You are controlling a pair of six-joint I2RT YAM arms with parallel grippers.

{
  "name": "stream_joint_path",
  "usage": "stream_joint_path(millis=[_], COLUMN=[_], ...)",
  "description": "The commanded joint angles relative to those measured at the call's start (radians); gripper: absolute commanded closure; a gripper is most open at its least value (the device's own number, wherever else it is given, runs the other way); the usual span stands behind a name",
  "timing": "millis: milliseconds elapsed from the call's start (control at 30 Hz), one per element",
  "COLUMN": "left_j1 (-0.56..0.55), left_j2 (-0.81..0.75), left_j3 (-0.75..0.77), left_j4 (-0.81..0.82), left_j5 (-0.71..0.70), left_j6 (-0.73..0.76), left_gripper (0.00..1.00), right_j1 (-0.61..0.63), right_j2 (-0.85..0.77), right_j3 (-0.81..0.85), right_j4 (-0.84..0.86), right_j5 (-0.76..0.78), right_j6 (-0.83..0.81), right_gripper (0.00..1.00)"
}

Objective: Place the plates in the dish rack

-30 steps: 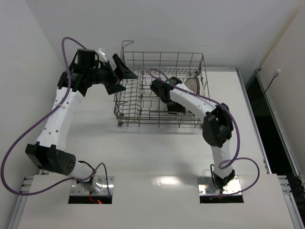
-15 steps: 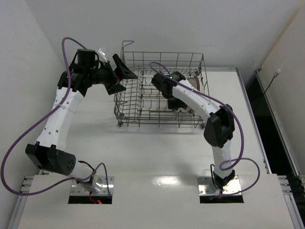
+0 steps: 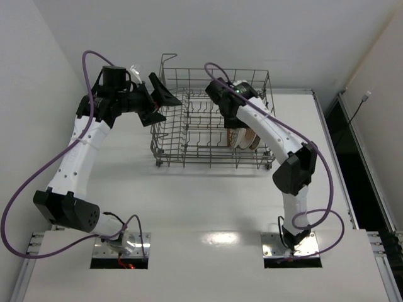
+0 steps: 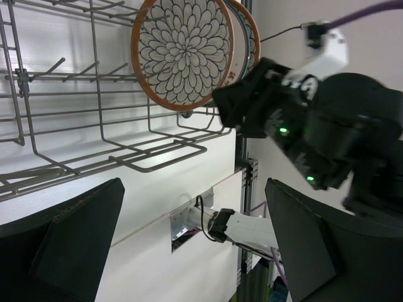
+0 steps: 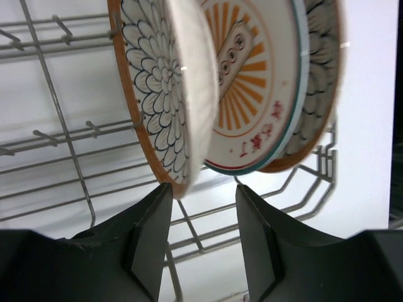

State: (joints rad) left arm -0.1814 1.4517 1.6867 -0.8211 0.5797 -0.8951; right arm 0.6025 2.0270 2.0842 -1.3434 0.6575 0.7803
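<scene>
The right claw [image 5: 203, 236] is hanging over the dish rack [image 3: 201, 157] with its fingers spread and gripping nothing. Just beyond its fingertips, three plates are standing on edge among the wires, leaning the same way and packed close together. Nearest the claw is a petal-lattice plate [image 5: 160, 94] with an orange-brown rim. Its lower edge is sitting right beside one fingertip, and whether the two are touching cannot be told. Behind it the sunburst plate [image 5: 252, 82] is showing orange rays, a pale strip with small rings, and a few red characters near its lower rim. These are too small and too tilted to read. The third plate [image 5: 318, 75], another petal pattern, is leaning at the far side of the stack.

The left claw [image 4: 195, 251] is hovering outside the rack's opposite end, fingers wide apart and empty. It is looking through the wires at the petal plate's face and at the right arm [image 4: 327, 126], where green lights are glowing. The rack is sitting on the white bench [image 3: 189, 207].
</scene>
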Motion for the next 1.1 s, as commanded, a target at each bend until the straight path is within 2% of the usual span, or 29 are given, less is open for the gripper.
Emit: stream_joint_path(millis=[0,100,133,233,367,467,633,767,933,1067], left_j1=[0.010,0.010,0.010,0.010,0.010,0.010,0.010,0.010,0.010,0.010], left_j2=[-0.040,-0.050,-0.050,-0.059,-0.070,-0.091,-0.109,-0.109,-0.097,-0.112], left_j3=[-0.005,-0.005,-0.005,-0.015,-0.025,-0.038,-0.038,-0.038,-0.019,0.004], left_j4=[0.016,0.007,-0.004,-0.016,-0.036,-0.045,-0.076,-0.085,-0.085,-0.041], left_j5=[-0.001,-0.026,-0.035,-0.055,-0.104,-0.155,-0.274,-0.322,-0.357,-0.477], left_j6=[0.005,0.025,0.025,0.045,0.079,0.090,0.125,0.143,0.143,0.154], left_gripper=[0.05,0.05,0.05,0.05,0.05,0.05,0.05,0.05,0.05,0.05], right_j1=[-0.020,-0.020,-0.030,-0.058,-0.084,-0.112,-0.242,-0.372,-0.620,-0.737], right_j2=[-0.093,-0.164,-0.189,-0.258,-0.298,-0.333,-0.353,-0.418,-0.449,-0.439], right_j3=[0.077,0.077,0.068,0.089,0.142,0.132,0.162,0.050,-0.032,-0.076], right_j4=[-0.047,0.038,0.117,0.179,0.147,0.147,0.101,0.202,0.291,0.332], right_j5=[0.042,-0.010,-0.039,-0.191,-0.240,-0.280,-0.471,-0.645,-0.956,-1.168], right_j6=[-0.052,-0.159,-0.192,-0.277,-0.308,-0.357,-0.385,-0.375,-0.334,-0.289], right_gripper=[0.57,0.55,0.53,0.35,0.12,0.01,0.01,0.01,0.01,0.01])
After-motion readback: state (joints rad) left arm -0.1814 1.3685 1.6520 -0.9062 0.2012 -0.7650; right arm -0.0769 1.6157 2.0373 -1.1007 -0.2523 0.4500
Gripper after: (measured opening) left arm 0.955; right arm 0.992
